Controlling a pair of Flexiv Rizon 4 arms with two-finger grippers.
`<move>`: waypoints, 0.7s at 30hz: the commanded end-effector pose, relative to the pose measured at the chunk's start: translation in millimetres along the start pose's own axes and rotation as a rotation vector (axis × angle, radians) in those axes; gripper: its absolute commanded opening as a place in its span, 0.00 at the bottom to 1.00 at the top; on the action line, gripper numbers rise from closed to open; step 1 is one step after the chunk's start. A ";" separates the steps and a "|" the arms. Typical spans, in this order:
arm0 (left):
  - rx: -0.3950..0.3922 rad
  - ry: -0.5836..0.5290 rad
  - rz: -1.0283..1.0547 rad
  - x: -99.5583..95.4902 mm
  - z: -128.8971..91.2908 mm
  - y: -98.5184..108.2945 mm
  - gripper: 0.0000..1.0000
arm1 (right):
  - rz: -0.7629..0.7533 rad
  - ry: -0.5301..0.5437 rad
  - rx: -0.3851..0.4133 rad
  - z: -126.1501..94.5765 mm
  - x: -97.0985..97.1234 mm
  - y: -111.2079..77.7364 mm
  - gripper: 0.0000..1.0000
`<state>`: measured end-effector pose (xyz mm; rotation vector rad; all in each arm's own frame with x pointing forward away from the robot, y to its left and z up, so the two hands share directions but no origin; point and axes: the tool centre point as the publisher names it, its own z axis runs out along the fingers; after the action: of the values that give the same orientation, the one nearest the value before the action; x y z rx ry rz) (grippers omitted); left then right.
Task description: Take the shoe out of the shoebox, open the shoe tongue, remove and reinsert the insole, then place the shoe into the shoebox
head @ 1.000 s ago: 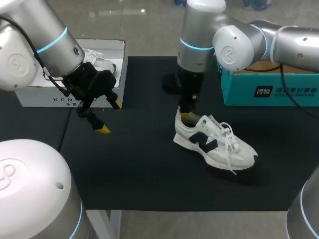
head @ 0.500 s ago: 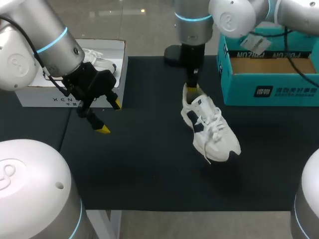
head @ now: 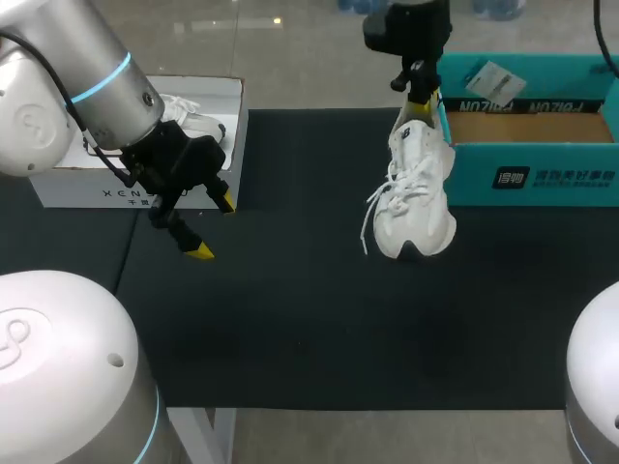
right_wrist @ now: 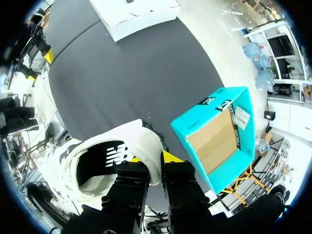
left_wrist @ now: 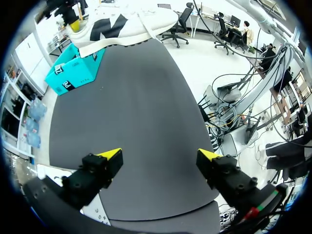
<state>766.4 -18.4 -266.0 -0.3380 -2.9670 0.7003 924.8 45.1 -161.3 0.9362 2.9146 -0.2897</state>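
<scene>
1. Since a second ago the right arm has swung the shoe (head: 414, 188) up off the middle of the black mat (head: 290, 319) and over towards the teal shoebox (head: 527, 179). The shoe now hangs toe-down just beside the box's near corner. The left arm has not shifted.
2. In the head view most of the right arm is cut off, and the heel hides little of the right gripper (head: 418, 97). I cannot tell there whether the toe clears the mat.
3. The right wrist view shows the right gripper (right_wrist: 153, 161) pinched tight on the heel collar, one finger inside and one outside. The shoe's inside shows a dark insole with a white logo.
4. The left gripper (head: 213, 227) hovers by the white box (head: 97, 188). In the left wrist view its fingers (left_wrist: 111, 155) are spread wide and hold nothing.
</scene>
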 end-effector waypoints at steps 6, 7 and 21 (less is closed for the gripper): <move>-0.002 0.001 0.001 -0.2 0.0 0.0 1.00 | 0.000 0.001 0.006 -15.1 -0.9 0.1 0.00; -0.002 0.001 0.001 -0.2 0.0 0.0 1.00 | 0.000 0.001 0.006 -15.1 -0.9 0.1 0.00; -0.002 0.001 0.001 -0.2 0.0 0.0 1.00 | 0.234 0.020 0.045 -10.5 -27.8 -32.9 0.00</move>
<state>766.5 -18.4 -266.0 -0.3373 -2.9671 0.7002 926.0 25.8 -148.9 1.0718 2.8593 -0.3618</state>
